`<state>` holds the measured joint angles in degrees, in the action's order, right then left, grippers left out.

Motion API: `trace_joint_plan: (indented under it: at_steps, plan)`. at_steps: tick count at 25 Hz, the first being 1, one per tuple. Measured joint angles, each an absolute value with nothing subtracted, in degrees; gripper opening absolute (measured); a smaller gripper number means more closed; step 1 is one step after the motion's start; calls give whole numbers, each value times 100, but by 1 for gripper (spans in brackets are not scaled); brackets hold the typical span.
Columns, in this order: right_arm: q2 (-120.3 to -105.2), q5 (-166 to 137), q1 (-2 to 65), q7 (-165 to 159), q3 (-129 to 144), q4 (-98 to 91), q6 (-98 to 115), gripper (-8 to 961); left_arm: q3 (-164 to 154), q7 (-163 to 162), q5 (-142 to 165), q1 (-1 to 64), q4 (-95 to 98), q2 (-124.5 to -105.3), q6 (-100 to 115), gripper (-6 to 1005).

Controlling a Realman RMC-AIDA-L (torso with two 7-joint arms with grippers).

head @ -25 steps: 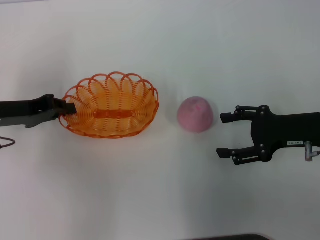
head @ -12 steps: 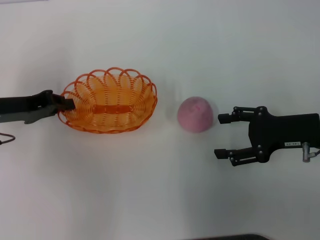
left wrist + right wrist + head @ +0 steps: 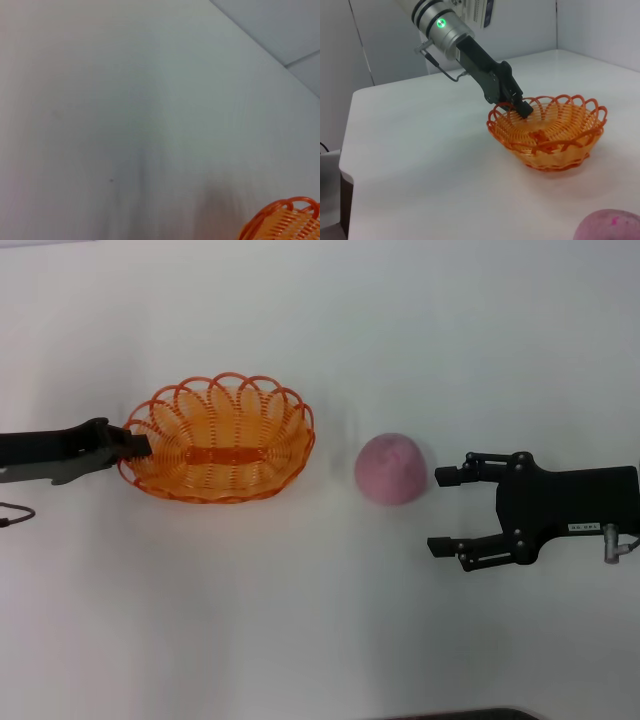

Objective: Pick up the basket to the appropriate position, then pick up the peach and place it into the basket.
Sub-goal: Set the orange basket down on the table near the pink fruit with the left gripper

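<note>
The orange wire basket (image 3: 220,450) is at the left of the white table; it also shows in the right wrist view (image 3: 551,131) and in the left wrist view (image 3: 285,222). My left gripper (image 3: 136,448) is shut on the basket's left rim, seen too in the right wrist view (image 3: 520,106). The basket rests on the table. The pink peach (image 3: 391,468) lies to the right of the basket, its top showing in the right wrist view (image 3: 610,226). My right gripper (image 3: 445,510) is open, just right of the peach, apart from it.
The white table (image 3: 320,640) has a dark front edge (image 3: 450,714). In the right wrist view the table's far edge (image 3: 346,165) drops off beside grey walls.
My left gripper has moved the basket slightly farther back. My right gripper has shifted slightly left toward the peach. The peach has not moved.
</note>
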<state>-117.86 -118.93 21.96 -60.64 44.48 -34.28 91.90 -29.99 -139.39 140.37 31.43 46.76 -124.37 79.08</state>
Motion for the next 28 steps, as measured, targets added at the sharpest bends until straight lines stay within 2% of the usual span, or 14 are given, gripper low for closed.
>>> trace_joint_plan:
  at_steps: [25, 28]
  plan:
    - [-11795, -11900, 2249, -6064, 4447, -3428, 9166, 896, -3004, -13982, 13723, 3114, 4563, -12414, 7861, 77]
    - [-11795, -11900, 2250, -6064, 4447, -3428, 9166, 896, -3012, -14013, 13653, 3098, 4567, -12401, 7927, 209]
